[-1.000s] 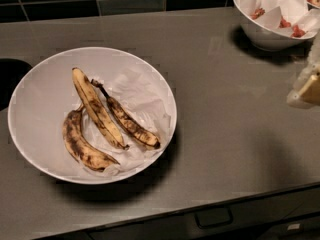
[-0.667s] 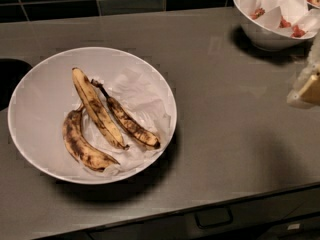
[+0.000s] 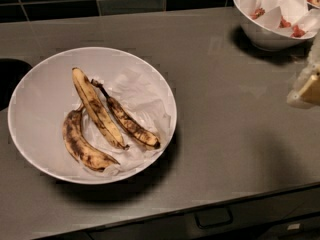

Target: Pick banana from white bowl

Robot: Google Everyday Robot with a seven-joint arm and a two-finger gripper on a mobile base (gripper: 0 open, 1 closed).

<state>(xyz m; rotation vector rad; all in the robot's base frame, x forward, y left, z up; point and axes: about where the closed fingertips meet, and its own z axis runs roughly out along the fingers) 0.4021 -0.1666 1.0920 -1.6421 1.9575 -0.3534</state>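
Observation:
The banana (image 3: 97, 109), long, nearly straight, yellow with brown-black streaks, lies in the middle of the large white bowl (image 3: 35, 84), on crumpled white paper. A shorter curved banana (image 3: 80, 146) lies to its left. A darker, thinner banana with a long stem (image 3: 131, 125) lies to its right. My gripper (image 3: 306, 84) shows only as a pale blurred shape at the right edge of the view, far to the right of the bowl and above the counter. It holds nothing that I can see.
The bowl sits on a dark grey counter (image 3: 225, 134). A smaller white bowl (image 3: 265, 34) with paper and red bits stands at the back right. A dark opening (image 3: 10, 79) lies at the left edge. Black wall tiles run behind, and the counter's front edge is below.

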